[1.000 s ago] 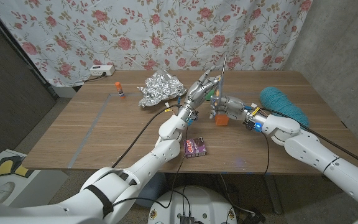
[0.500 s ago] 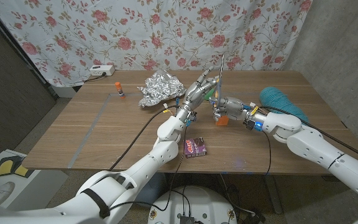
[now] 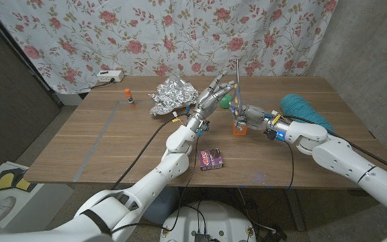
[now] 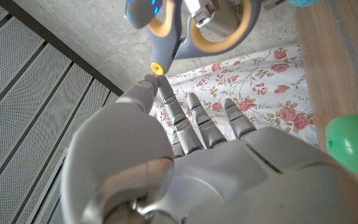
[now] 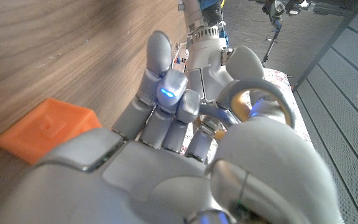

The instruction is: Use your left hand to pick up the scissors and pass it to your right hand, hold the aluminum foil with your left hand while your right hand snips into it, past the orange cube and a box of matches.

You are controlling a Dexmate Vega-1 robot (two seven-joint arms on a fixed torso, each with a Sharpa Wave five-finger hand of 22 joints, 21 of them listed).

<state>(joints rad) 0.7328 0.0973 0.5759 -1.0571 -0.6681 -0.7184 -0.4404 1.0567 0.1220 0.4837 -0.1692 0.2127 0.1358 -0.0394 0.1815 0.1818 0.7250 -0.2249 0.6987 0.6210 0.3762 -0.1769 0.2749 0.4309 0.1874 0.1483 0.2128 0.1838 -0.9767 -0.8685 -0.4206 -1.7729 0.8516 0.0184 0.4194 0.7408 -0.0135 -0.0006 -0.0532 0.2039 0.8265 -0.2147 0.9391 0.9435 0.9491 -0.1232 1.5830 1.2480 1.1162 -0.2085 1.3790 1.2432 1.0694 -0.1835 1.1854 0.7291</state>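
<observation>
My right hand (image 3: pixel 248 113) grips the scissors (image 3: pixel 238 84) by the handles, with the blades pointing straight up above the orange cube (image 3: pixel 239 128). My left hand (image 3: pixel 210 99) hovers just left of the scissors with its fingers spread and nothing in it. In the left wrist view its fingers (image 4: pixel 191 124) reach toward the grey, yellow-lined scissors handles (image 4: pixel 166 37) without touching them. The right wrist view shows my right hand (image 5: pixel 166 155) curled through the handle ring (image 5: pixel 248 87), with the orange cube (image 5: pixel 45 130) beside it. The crumpled aluminum foil (image 3: pixel 172 95) lies behind my left hand. The box of matches (image 3: pixel 211 158) lies near the front.
A green ball (image 3: pixel 226 101) sits between the hands, and teal yarn (image 3: pixel 304 111) lies at the right. A glue stick (image 3: pixel 131 99) stands at the back left, near a white power strip (image 3: pixel 109 76). The floral curtain hangs behind the table.
My left hand has drawn back slightly left, fingers still spread. My right hand holds the scissors alone, blades turned more upright.
</observation>
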